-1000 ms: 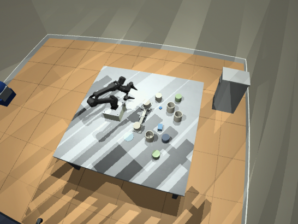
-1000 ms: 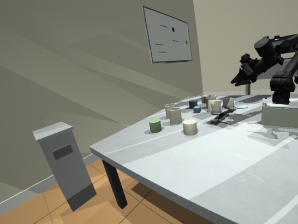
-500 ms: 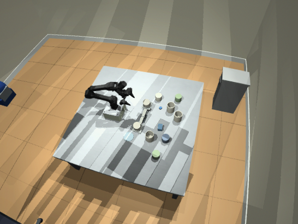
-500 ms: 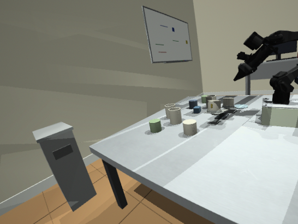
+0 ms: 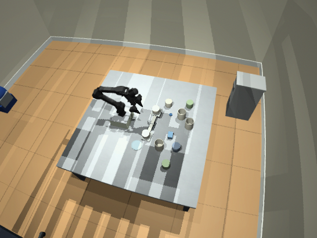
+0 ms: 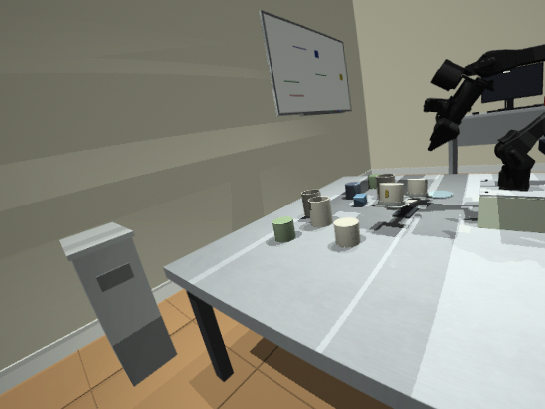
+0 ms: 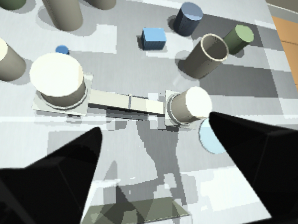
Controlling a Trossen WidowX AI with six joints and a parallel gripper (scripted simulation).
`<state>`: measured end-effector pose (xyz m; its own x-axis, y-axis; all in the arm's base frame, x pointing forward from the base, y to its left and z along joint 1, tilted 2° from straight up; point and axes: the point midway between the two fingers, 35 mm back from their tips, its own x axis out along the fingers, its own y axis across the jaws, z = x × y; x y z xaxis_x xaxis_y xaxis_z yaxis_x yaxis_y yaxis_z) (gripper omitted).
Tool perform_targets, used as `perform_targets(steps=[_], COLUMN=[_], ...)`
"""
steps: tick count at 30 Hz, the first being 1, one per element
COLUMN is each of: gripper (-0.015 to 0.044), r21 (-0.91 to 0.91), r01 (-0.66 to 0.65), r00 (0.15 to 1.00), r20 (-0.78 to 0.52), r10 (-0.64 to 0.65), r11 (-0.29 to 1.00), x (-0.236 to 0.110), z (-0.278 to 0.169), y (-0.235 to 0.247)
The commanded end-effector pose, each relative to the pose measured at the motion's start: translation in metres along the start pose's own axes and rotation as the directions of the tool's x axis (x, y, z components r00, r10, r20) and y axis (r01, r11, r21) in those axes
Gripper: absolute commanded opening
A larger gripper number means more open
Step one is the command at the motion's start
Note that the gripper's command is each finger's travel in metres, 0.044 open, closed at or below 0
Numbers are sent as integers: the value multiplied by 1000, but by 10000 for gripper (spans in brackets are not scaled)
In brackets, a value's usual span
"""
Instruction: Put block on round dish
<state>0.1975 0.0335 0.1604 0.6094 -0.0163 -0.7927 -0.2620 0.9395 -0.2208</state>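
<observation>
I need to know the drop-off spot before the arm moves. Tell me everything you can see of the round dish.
The round dish is a flat, pale blue disc, smooth and plain, lying on the grey table. Nothing rests on it. It sits just beside the balance's nearer cup, towards the table's front edge. In the wrist view one dark finger partly hides it.

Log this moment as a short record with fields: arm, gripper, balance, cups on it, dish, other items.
arm: black arm raised above the table, reaching toward the balance
gripper: gripper open, holding nothing
balance: pale beam with a pad at each end
cups on it: two upside-down cream cups, one on each end; neither is lifted
dish: pale blue round dish on the table beside one end of the balance, nothing on it
other items: open beige cups, green cylinders, a blue block, a dark blue cylinder
</observation>
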Motion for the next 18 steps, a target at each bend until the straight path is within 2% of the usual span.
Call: perform_targets(steps=[1, 9, 18], gripper=[440, 440, 440], r21=[-136, -363, -568], r01=[-6, -64, -192], r00=[998, 984, 954], r20=[-63, -178, -298], r10=[-2, -2, 17], r11=[991, 930, 801], x=[7, 26, 54], z=[7, 16, 22], y=[-8, -25, -49])
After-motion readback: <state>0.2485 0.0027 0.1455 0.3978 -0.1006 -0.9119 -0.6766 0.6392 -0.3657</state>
